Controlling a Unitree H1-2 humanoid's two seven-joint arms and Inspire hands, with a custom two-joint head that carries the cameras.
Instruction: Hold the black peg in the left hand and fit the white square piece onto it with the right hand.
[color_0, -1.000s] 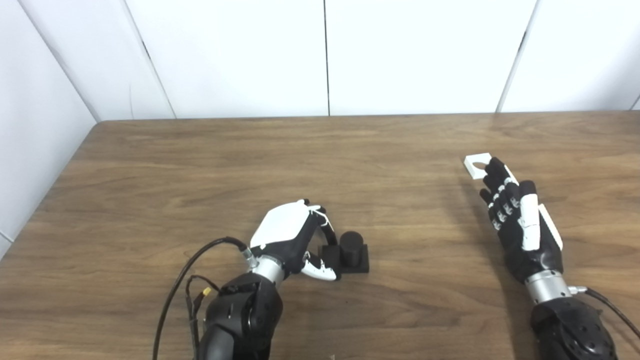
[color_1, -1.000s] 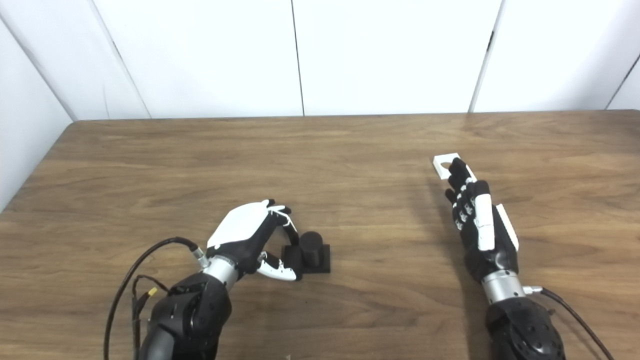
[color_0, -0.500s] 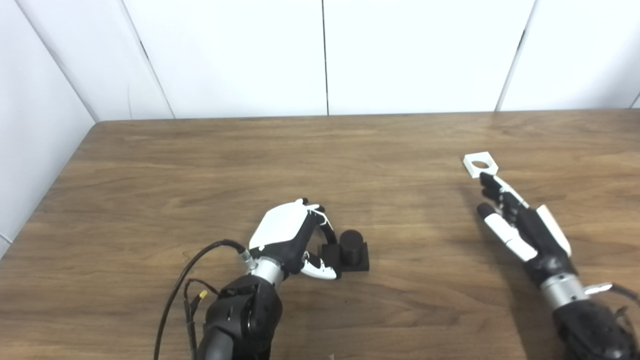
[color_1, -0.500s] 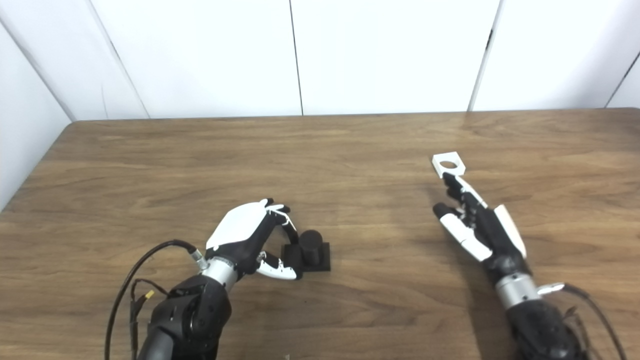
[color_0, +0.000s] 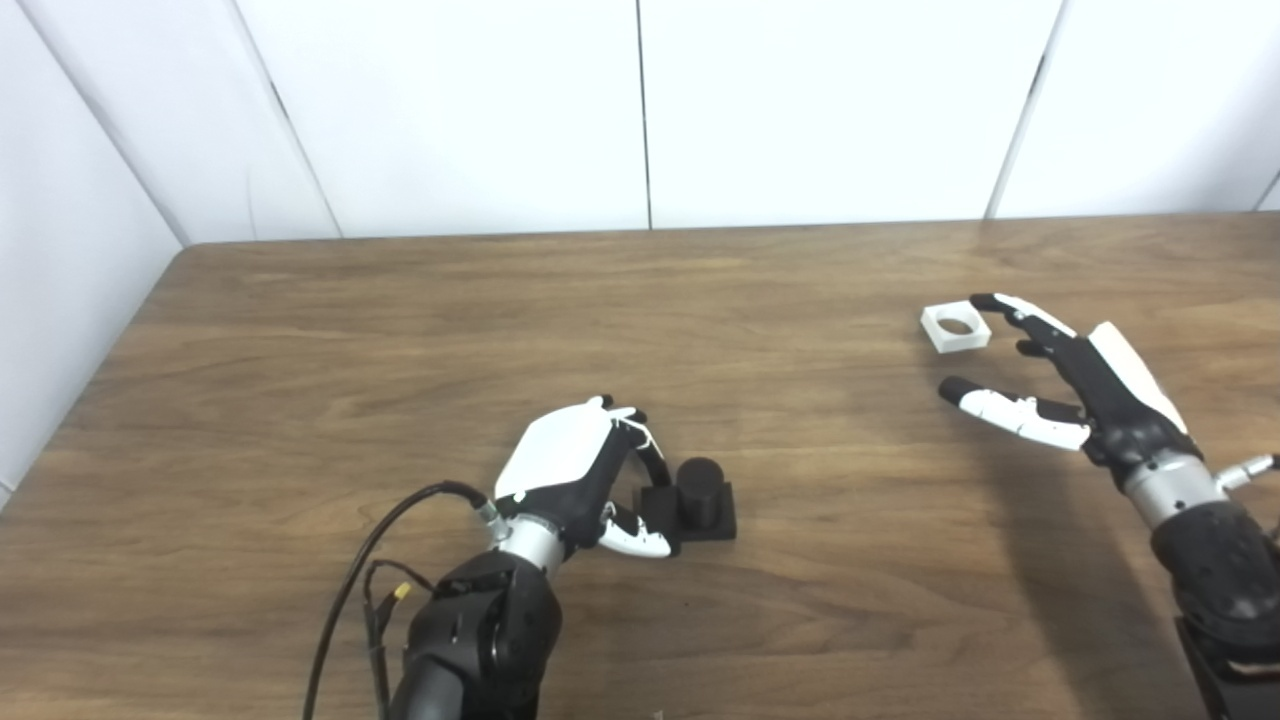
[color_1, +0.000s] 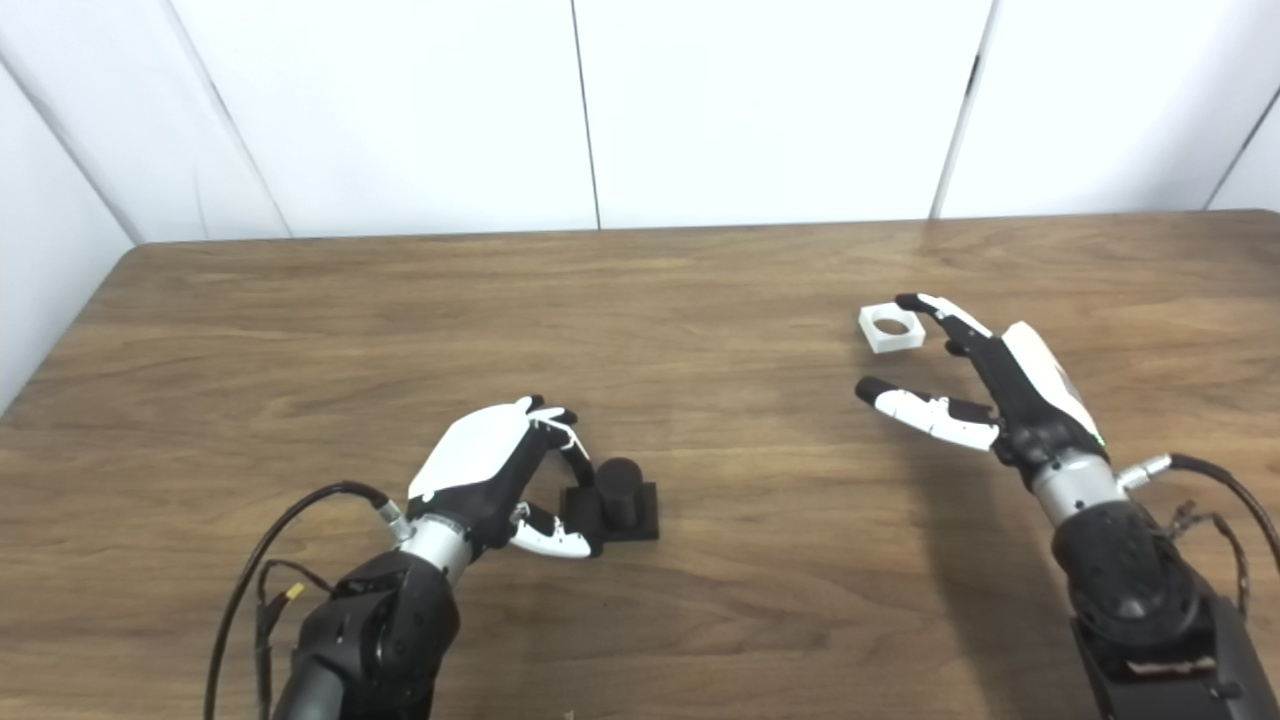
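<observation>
On wooden table (color_0: 400, 330), left hand (color_0: 575, 480) gripping black peg (color_0: 697, 493), right hand (color_0: 1075, 385) spread beside white square piece (color_0: 955, 327)

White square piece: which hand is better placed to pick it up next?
The right hand. It is open beside the white square piece, fingers and thumb spread toward it. The left hand is across the table, closed on the black peg.

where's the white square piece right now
The white square piece lies flat on the table, far right side in both eye views, just left of the open right hand's fingers, untouched.
</observation>
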